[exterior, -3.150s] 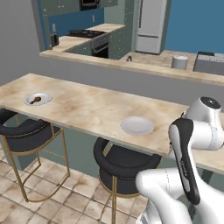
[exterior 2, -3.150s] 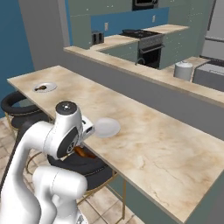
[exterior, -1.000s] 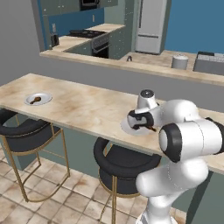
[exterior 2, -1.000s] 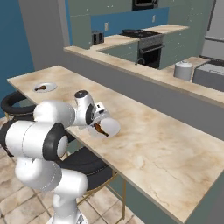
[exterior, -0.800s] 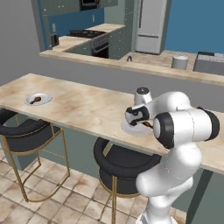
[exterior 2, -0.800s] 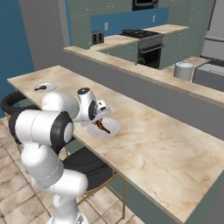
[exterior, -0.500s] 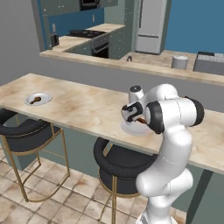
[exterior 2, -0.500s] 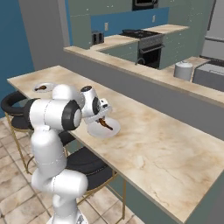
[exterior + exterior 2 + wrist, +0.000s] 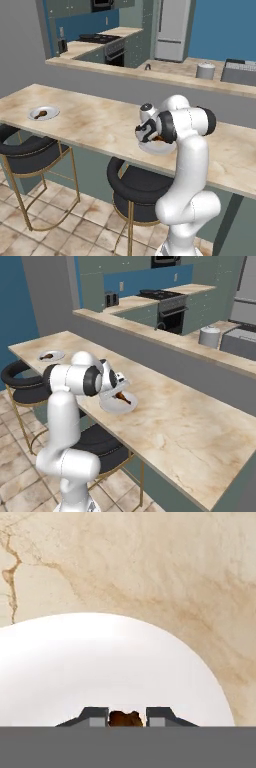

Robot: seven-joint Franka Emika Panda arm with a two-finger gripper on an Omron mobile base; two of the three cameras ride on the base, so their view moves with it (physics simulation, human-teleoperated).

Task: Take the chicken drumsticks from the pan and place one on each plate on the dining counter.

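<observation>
**Second drumstick held low over the near plate**

My tool (image 9: 127, 715) is clamped on a chicken drumstick (image 9: 125, 718): in the hand view a reddish-brown nub of meat sits squeezed between the two dark fingertips (image 9: 94, 715), with the white dish of a plate (image 9: 100, 667) spread directly beneath. I hold it there because this plate is the one waiting for its piece, and I want the meat low and well inside the rim before I let go, so it does not roll off onto the stone.

From the right base view the drumstick (image 9: 123, 398) hangs from the tool (image 9: 120, 392) just over the near plate (image 9: 118, 405); whether the meat already touches the dish I cannot tell. In the left base view the tool (image 9: 151, 135) hovers at the same plate (image 9: 156, 147), which lies close to the near edge of the bench (image 9: 95, 125), above a black-cushioned stool (image 9: 140, 192).

Further left along the bench the other plate (image 9: 43, 113) carries the other drumstick (image 9: 41, 114), so I judge that half of the job done and this release the last step.

The stove (image 9: 162, 295) sits on the far counter; I cannot make out the pan from here.

No brand, label or writing is legible anywhere in these views.
</observation>
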